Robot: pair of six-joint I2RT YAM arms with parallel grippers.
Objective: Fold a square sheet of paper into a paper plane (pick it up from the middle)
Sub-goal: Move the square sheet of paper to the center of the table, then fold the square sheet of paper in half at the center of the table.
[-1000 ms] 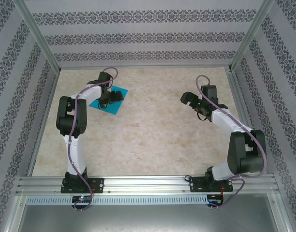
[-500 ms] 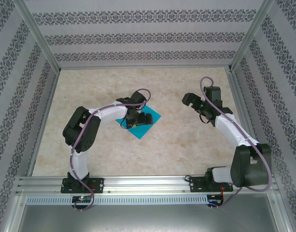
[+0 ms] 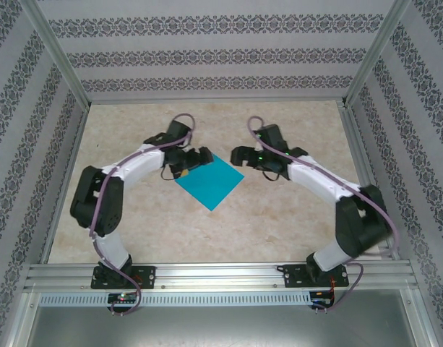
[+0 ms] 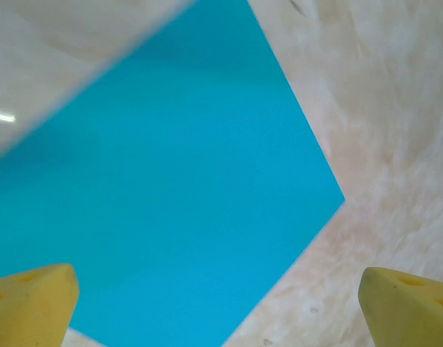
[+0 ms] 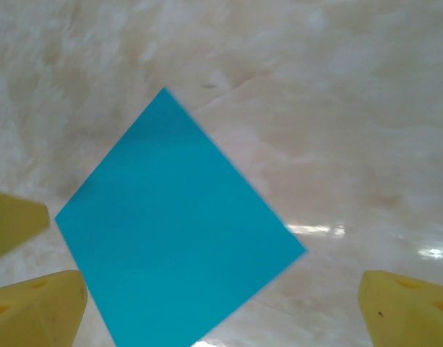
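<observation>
The square sheet of paper (image 3: 210, 182) is bright cyan and lies flat on the table's middle, turned like a diamond. My left gripper (image 3: 201, 160) hovers at its upper-left edge, open. In the left wrist view the sheet (image 4: 178, 202) spreads under and ahead of the left gripper (image 4: 220, 309), with nothing between the yellow fingertips (image 4: 29, 303). My right gripper (image 3: 238, 155) is open just beyond the sheet's upper-right corner. In the right wrist view the whole sheet (image 5: 170, 231) lies ahead of the right gripper (image 5: 221, 311). The paper plane is out of view.
The marbled beige table (image 3: 293, 224) is boxed in by patterned walls (image 3: 207, 54) on three sides, with metal posts at the corners. An aluminium rail (image 3: 221, 275) carrying both arm bases runs along the near edge.
The sheet went with my left gripper from the far left to the table's middle. The left gripper then drew back to its upper-left edge, and the right gripper swung left toward it.
</observation>
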